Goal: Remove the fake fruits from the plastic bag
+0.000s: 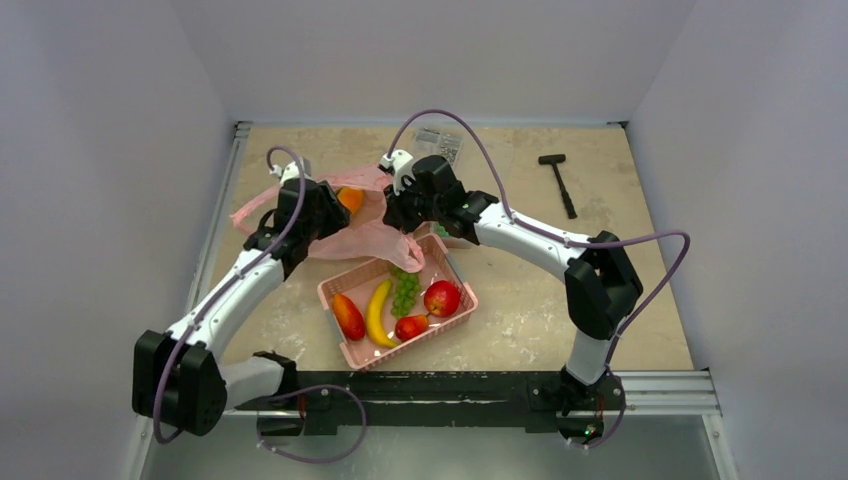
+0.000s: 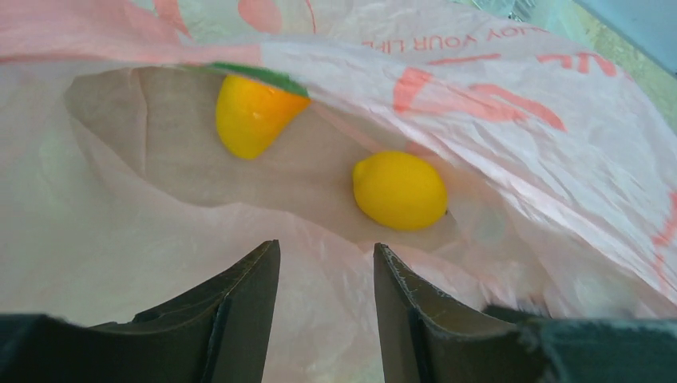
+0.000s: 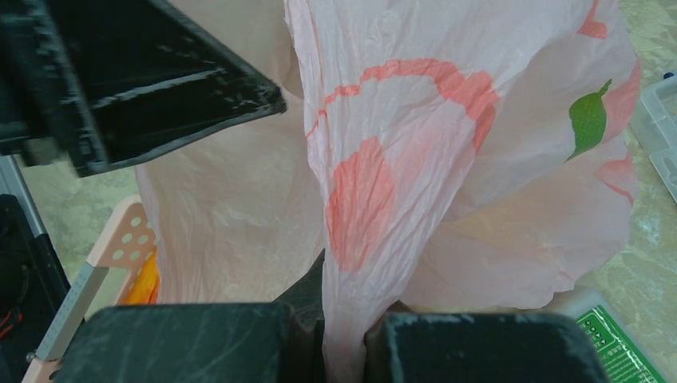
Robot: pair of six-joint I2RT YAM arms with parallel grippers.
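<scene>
Two fake fruits (image 2: 399,191), yellow one and orange-yellow piece (image 2: 251,120), sit inside plastic bag (image 2: 495,96). Right fingers (image 3: 415,339) pinch bag film, propping mouth open; left fingers (image 2: 257,279) parted, empty, aimed inside to reach them.

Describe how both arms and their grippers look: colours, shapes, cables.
Both the left arm and right arm have white links between bulky black joints. A lilac cable loops along each. The left gripper and right gripper have black fingers, the left's tapering to wedges.
</scene>
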